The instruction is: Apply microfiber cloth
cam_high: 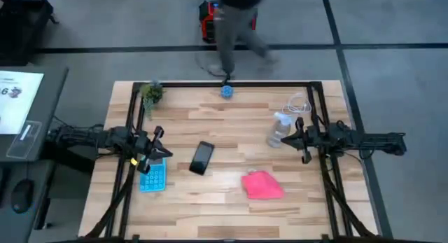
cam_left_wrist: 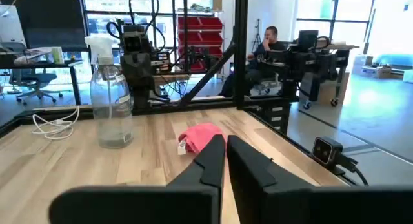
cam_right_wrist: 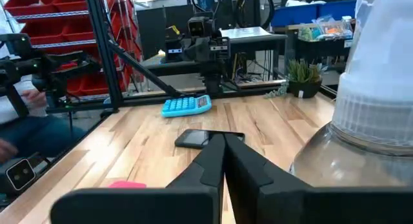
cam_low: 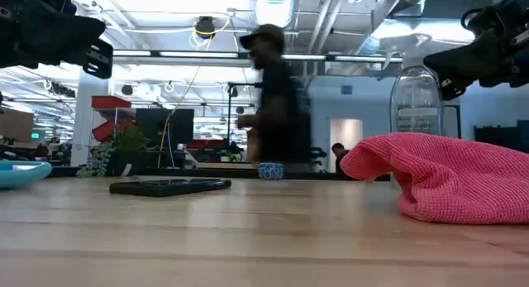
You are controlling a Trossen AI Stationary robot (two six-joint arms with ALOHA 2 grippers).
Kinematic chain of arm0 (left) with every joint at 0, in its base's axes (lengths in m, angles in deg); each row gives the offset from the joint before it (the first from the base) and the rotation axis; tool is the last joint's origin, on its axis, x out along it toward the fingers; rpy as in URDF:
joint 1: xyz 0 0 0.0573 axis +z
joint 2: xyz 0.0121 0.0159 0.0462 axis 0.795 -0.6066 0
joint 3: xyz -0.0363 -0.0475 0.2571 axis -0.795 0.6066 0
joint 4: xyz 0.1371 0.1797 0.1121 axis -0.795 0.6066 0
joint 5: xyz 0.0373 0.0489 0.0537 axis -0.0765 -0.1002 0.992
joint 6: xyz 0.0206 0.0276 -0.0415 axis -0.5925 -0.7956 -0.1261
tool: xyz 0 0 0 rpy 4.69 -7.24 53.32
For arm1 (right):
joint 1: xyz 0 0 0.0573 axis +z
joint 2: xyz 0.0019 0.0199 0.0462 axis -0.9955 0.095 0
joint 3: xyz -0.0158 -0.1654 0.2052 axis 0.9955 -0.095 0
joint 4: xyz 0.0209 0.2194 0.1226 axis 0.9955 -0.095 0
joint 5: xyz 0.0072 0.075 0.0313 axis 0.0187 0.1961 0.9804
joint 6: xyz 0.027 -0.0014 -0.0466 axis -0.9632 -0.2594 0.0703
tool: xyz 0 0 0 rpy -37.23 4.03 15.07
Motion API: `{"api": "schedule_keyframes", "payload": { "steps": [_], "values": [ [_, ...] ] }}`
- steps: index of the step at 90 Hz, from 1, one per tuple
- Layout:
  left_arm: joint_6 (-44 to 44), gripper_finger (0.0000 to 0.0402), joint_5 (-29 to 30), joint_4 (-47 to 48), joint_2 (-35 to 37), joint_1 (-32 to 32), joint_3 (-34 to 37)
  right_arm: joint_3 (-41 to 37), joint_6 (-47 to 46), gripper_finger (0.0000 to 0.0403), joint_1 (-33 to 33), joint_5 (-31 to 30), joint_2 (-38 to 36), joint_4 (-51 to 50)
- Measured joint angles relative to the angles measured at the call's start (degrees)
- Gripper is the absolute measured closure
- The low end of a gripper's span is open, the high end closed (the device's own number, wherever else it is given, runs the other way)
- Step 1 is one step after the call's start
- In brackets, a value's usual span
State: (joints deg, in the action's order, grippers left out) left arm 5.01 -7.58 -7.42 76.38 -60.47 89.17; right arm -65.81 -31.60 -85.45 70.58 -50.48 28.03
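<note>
The microfiber cloth (cam_high: 262, 185) lies crumpled on the bench (cam_high: 231, 215), near the right claw (cam_high: 299, 139) and untouched; both claws' fingers are pressed together; the left claw (cam_high: 155, 146) hovers over a half-hidden calculator (cam_high: 152, 176).

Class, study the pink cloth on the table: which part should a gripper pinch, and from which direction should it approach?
Probably the raised fold of the microfiber cloth, approached from straight above. The cloth lies crumpled in a soft mound, not flat, so its humped ridge gives the fingers fabric to close on. The right gripper is nearer.
</note>
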Motion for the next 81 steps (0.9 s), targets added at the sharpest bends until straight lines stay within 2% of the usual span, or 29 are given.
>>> {"api": "schedule_keyframes", "payload": {
  "steps": [81],
  "values": [
    [0.00, 0.0402, -0.04, -0.80, 0.00, 0.00, 0.00, -0.01, 0.00, 0.0403, 0.01, 0.00, 0.01, 0.00]
  ]
}}
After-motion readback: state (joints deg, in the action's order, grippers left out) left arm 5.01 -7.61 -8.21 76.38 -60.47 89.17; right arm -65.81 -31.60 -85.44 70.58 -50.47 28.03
